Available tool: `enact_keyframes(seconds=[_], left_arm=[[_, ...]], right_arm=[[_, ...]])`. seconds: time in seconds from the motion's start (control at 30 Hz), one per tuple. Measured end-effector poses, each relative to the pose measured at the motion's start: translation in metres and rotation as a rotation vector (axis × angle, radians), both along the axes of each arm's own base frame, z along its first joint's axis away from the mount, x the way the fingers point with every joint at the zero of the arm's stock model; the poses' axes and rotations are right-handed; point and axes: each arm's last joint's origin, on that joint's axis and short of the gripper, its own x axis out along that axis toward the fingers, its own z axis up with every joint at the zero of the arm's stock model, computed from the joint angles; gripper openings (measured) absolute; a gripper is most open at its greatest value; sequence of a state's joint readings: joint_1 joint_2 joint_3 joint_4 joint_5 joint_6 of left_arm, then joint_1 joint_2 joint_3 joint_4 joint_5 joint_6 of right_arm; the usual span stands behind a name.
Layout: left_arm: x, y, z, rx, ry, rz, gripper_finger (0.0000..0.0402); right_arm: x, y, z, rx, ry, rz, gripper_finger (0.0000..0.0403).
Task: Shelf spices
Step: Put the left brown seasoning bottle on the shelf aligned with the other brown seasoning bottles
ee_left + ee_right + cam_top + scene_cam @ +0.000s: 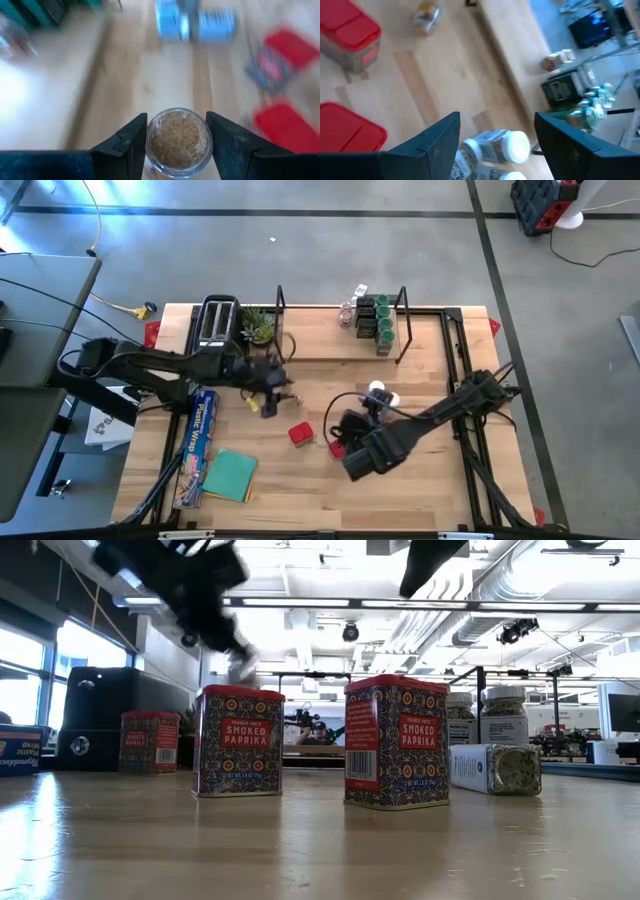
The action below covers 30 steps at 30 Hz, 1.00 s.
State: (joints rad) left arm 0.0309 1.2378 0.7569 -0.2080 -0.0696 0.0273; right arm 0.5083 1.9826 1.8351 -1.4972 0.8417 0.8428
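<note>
Pale wooden counter (pixel 420 480) carries red paprika tins (pixel 396 741); only the low view reads their labels. Left gripper (pixel 176 145) clamps a round glass jar (pixel 176 141) of tan grains. Right gripper (pixel 496 145) gapes above a toppled white-lidded jar (pixel 496 146). Green-lidded jars (pixel 383 328) line the shelf (pixel 320 345).

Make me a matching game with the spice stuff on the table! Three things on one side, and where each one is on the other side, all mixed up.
Things:
1. small clear jar of brownish spice
2. white-lidded jar
3. green-lidded jars

Places:
A. lying on its side on the table, between the open right gripper's fingers
B. standing on the shelf
C. between the left gripper's fingers

Pairs: 1-C, 2-A, 3-B
</note>
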Motion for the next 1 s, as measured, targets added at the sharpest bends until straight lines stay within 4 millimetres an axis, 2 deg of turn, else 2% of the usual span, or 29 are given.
enact_keyframes(seconds=[0.13, 0.27, 0.43, 0.57, 0.8, 1.0], left_arm=[[0.029, 0.021, 0.028, 0.058, -0.054, 0.014, 0.0169], [0.066, 0.05, 0.04, 0.107, -0.066, -0.019, 0.0169], [0.109, 0.085, 0.027, 0.151, -0.008, -0.011, 0.0169], [0.133, 0.113, 0.013, 0.158, 0.022, 0.031, 0.0177], [0.152, 0.158, -0.013, 0.128, 0.072, 0.121, 0.0184], [0.158, 0.179, -0.03, 0.094, 0.089, 0.144, 0.0186]], right_arm=[[-0.01, 0.005, 0.008, -0.047, -0.068, -0.015, 0.025], [-0.014, 0.007, 0.01, -0.057, -0.087, -0.03, 0.025], [-0.015, 0.008, 0.009, -0.04, -0.08, -0.034, 0.025], [-0.016, 0.009, 0.009, -0.034, -0.073, -0.032, 0.025], [-0.016, 0.009, 0.009, -0.016, -0.08, -0.048, 0.025], [-0.016, 0.009, 0.009, -0.009, -0.094, -0.061, 0.025]])
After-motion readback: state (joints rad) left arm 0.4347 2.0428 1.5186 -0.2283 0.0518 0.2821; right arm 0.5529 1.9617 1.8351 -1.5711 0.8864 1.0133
